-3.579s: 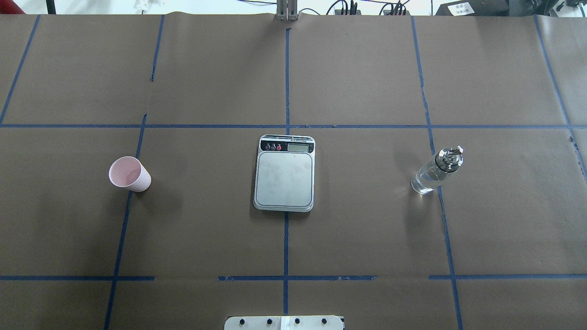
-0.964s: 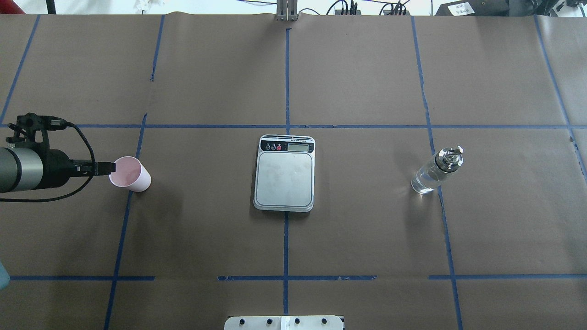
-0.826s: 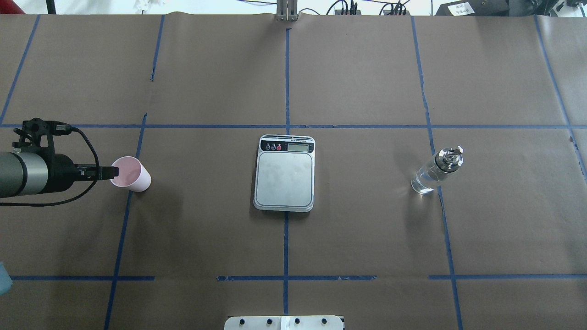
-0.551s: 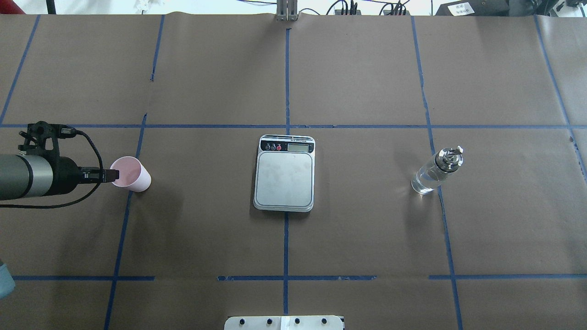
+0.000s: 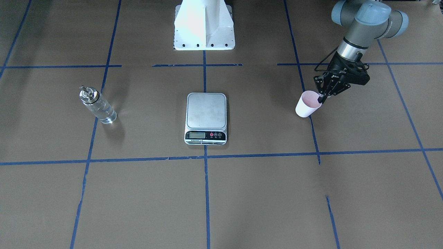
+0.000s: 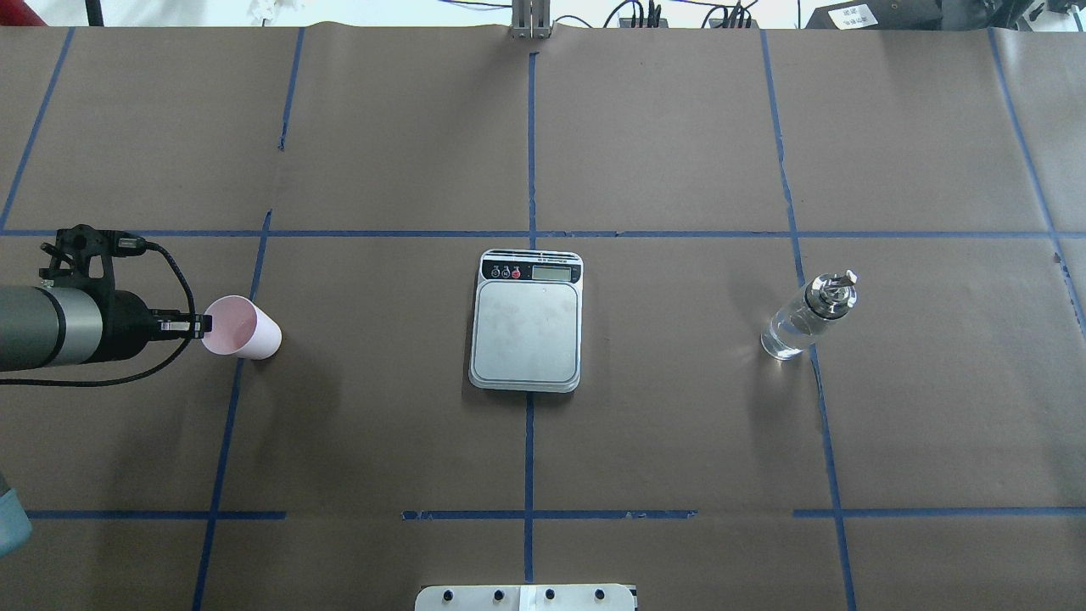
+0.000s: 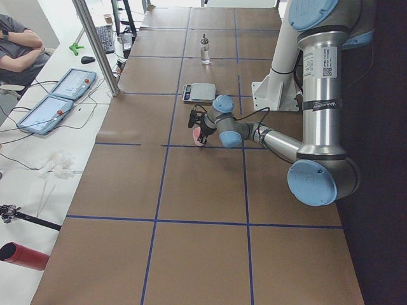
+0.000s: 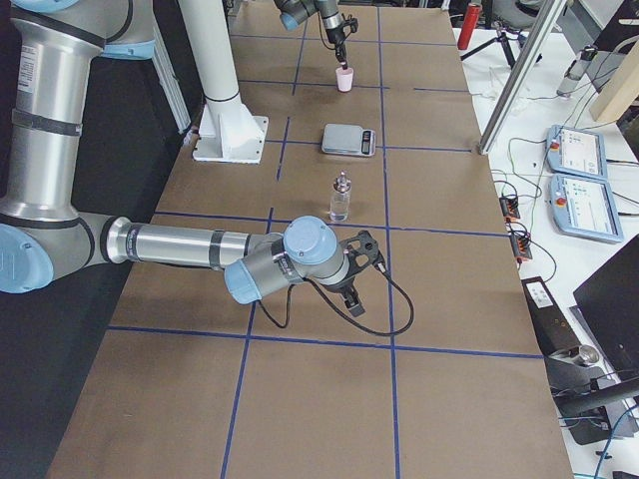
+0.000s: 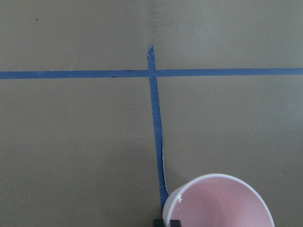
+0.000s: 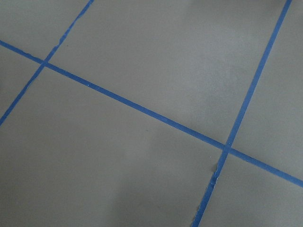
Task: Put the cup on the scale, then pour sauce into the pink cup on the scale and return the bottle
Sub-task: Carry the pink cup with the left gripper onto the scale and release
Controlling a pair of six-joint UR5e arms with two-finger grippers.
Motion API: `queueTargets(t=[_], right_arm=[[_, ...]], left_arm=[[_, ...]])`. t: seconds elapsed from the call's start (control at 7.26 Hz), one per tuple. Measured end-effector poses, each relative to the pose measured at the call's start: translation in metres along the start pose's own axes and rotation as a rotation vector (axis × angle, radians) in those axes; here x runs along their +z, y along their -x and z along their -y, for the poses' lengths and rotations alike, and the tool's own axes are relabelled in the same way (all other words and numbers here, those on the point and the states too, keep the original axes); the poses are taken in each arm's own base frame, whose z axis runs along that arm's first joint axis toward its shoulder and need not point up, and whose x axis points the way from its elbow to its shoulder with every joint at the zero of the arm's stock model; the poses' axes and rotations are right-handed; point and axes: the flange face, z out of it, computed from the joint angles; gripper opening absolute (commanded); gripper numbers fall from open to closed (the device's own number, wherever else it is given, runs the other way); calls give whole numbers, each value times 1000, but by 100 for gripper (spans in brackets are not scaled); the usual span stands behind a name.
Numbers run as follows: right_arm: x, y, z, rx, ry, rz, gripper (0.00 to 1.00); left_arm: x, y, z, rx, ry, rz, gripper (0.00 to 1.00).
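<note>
The pale-pink cup stands upright on the brown paper at the table's left; it also shows in the front view and the left wrist view. My left gripper points down at the cup's near rim, its fingertips straddling the wall, shut on it. The scale lies at the centre, its platform bare. The glass bottle with clear liquid stands upright to the right. My right gripper hovers low near the table's right end; it is open.
The robot's white base stands on the near side of the scale. Blue tape lines divide the brown paper into squares. Tablets and cables lie beyond the far table edge.
The left arm came in from the left, reached the cup's rim and settled lower onto it. The cup shifted very slightly. Scale and bottle have not moved.
</note>
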Motion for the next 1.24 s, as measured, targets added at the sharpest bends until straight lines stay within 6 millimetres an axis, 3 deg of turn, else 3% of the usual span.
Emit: queueTargets(t=[0.14,0.28,0.55,0.83,0.96,1.24], right_arm=[[0,0,0,0,0,0,100],[0,0,-1,1,1,0,100],[0,0,-1,1,1,-1,100],[0,0,0,1,0,0,100],[0,0,-1,1,1,-2,100],[2,-3,-2,6,5,-4,100]], left_arm=[[-3,-8,3,4,2,-4,0],[-9,-33,14,4,9,4,0],[-25,-131,54,-8,36,36,0],[-20,-243,79,-64,82,44,0],[-6,-286,88,-105,97,47,0],[14,-336,90,-148,118,49,0]])
